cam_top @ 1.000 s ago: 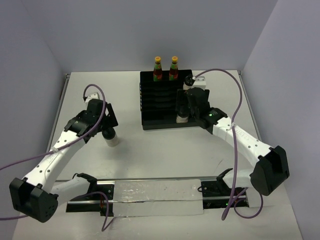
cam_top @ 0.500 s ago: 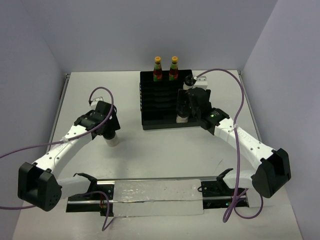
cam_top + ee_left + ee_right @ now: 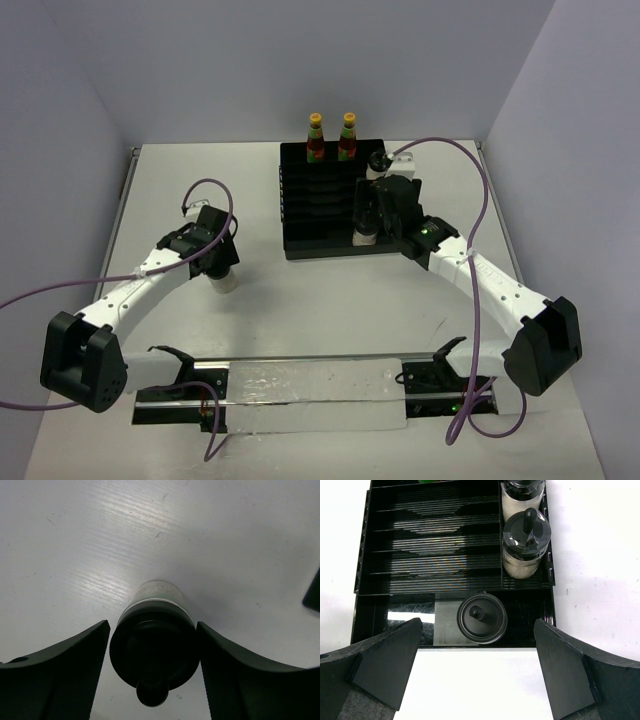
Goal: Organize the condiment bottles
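Standing on the table (image 3: 300, 300), at about 8 o'clock from the tray (image 3: 315, 215), one jar (image 3: 156, 597) sits between your left gripper's (image 3: 152, 627) fingers (image 3: 65, 680). They press against its black lid from both sides, so the jar is grasped.

You have four jars in all. The other three are in the tray: a rear jar (image 3: 522, 495) and a middle jar (image 3: 525, 545) in the narrow column along its 3 o'clock side, and a front jar (image 3: 482, 617) in the wide compartment near 5 o'clock.

You have two bottles, one (image 3: 315, 137) beside the other (image 3: 348, 137), upright at the tray's 12 o'clock edge.

Your right gripper (image 3: 479, 624) hangs over the front jar with its jaws spread wide, holding nothing.
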Robot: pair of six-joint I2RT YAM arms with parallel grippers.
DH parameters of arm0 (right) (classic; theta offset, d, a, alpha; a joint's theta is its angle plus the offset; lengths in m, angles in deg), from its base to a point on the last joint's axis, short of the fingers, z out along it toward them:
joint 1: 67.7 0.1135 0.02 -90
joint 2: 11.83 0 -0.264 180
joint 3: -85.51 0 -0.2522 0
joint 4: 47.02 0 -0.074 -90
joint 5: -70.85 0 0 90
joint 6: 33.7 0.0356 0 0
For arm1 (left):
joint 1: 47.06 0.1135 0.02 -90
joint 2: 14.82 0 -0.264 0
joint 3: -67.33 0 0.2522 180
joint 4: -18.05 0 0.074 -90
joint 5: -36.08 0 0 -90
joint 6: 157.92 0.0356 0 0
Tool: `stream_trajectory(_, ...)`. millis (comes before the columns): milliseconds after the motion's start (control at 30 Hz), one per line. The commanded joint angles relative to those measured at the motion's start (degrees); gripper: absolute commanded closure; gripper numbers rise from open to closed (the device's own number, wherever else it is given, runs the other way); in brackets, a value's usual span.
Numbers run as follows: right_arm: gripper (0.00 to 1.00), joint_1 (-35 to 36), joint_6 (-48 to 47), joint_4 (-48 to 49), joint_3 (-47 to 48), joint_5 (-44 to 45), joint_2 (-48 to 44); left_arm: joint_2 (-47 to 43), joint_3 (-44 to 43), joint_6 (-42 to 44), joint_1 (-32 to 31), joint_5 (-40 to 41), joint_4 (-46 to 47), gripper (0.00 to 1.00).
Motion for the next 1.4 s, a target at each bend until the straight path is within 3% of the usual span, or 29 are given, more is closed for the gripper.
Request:
stream_trajectory(0, 0.0, -0.28, 0.0, 0.24, 1.52, 0.36, -1.95, 0.28, -0.18, -0.27, -0.25, -0.2, 2.52, 0.3)
stream_trajectory(267, 0.0, -0.28, 0.17, 0.06, 1.35, 0.45, -2.22, -1.38, -2.7, 0.7, -0.25, -0.05, 1.74, 0.77)
stream_trajectory(367, 0.0, -0.28, 0.08, -0.18, 1.33, 0.45, -2.96, -2.44, -6.03, 2.49, -0.25, 0.62, -0.4, 0.89)
stream_trajectory(667, 0.0, -0.29, 0.09, -1.71, 1.97, 0.73, -6.56, -2.53, -20.35, 7.12, -2.8, -2.59, -2.93, 0.9)
stream_trajectory(1000, 0.0, -0.28, -0.52, -3.76, 1.39, 3.52, -10.28, 12.39, -34.33, 6.01, -12.97, -2.51, 0.11, 0.9)
stream_trajectory(1367, 0.0, -0.29, -1.77, -5.48, 0.45, 6.9, -11.99, 25.15, -42.67, 5.08, -19.61, -4.18, 4.56, 0.9)
